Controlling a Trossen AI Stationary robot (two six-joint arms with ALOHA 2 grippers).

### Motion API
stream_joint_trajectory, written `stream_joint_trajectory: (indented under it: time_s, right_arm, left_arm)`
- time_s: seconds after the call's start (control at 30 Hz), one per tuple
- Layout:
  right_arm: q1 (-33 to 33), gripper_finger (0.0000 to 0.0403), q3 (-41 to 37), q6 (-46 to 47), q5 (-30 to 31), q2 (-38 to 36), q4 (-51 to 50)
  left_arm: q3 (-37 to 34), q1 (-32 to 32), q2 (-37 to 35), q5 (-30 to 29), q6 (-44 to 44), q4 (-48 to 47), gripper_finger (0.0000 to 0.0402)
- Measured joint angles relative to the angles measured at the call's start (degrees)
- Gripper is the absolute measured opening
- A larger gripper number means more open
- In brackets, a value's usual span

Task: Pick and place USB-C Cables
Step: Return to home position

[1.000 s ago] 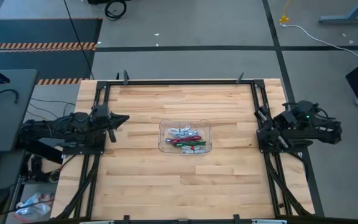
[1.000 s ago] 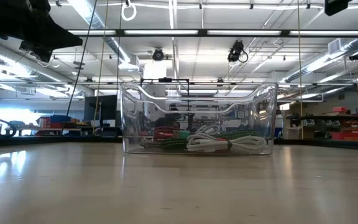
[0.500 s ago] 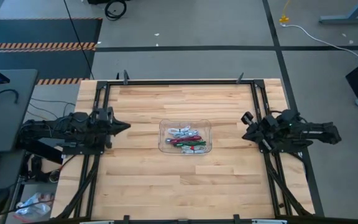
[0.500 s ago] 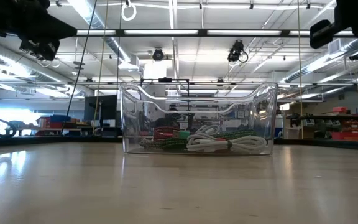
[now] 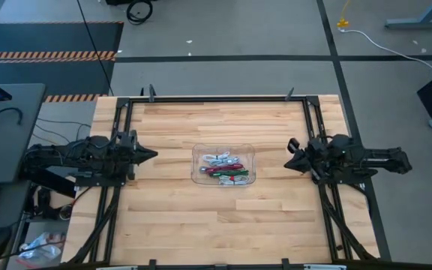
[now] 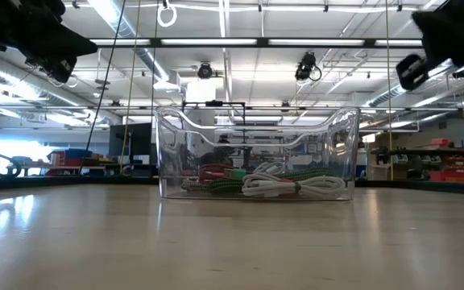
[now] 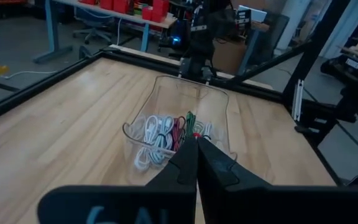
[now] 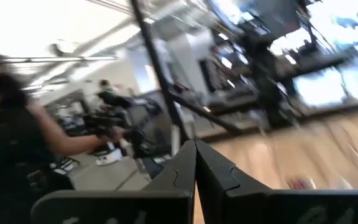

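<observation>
Several USB-C cables [image 5: 224,169] in white, green and dark red lie bundled inside a clear plastic tray [image 5: 198,152] at the table's middle; they also show in the low view [image 6: 280,184] and the left wrist view [image 7: 169,132]. My left gripper [image 5: 154,154] hangs shut above the table's left side, pointing at the tray. My right gripper [image 5: 288,161] hangs shut above the right side, pointing toward the tray. Its shut fingers [image 8: 194,149] show in its wrist view. Neither holds anything.
A black metal frame [image 5: 216,99] runs along the table's far, left and right sides. Bare wood lies all round the tray. A person [image 8: 5,124] stands in the room beyond the table, seen in the right wrist view.
My right gripper has come down and swung out from its folded pose toward the table's middle, turning about its own axis; it now points at the tray. My left gripper has turned slightly in place. The tray and cables have kept still.
</observation>
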Motion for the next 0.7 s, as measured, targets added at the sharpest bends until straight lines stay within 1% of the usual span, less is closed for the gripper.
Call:
stream_joint_trajectory:
  time_s: [0.1, 0.2, 0.33, 0.43, 0.47, 0.53, 0.63, 0.7]
  right_arm:
    - [0.0, 0.0016, 0.0, 2.4, 4.0, 0.0, -5.0]
    - [0.0, 0.0016, 0.0, 4.2, 8.5, 0.0, -6.0]
    - [0.0, 0.0016, 0.0, 5.8, 10.4, 0.0, -4.2]
    - [0.0, 0.0016, 0.0, 7.7, 10.4, 0.0, -1.0]
    - [0.0, 0.0016, 0.0, 6.2, 10.1, 0.0, 0.2]
    - [0.0, 0.0016, 0.0, -0.4, 8.8, 0.0, 2.5]
    - [0.0, 0.0016, 0.0, -11.6, 7.2, 0.0, 2.9]
    - [0.0, 0.0016, 0.0, -16.9, 7.0, 0.0, 2.3]
  left_arm:
    - [0.0, 0.0, 0.0, -0.1, -1.4, 0.0, 0.0004]
    - [0.0, 0.0, 0.0, -1.7, -4.0, 0.0, 0.0004]
    - [0.0, 0.0, 0.0, -2.5, -4.5, -0.1, 0.0005]
    - [0.0, 0.0, 0.0, -2.6, -2.5, -1.6, 0.0012]
    - [0.0, 0.0, 0.0, -2.6, -1.3, -1.9, 0.0015]
    - [0.0, 0.0, 0.1, -2.6, -0.2, -1.7, 0.0021]
    - [0.0, 0.0, 0.2, -2.6, -2.9, -1.3, 0.0027]
    - [0.0, 0.0, 0.2, -3.0, -1.5, -0.4, 0.0028]
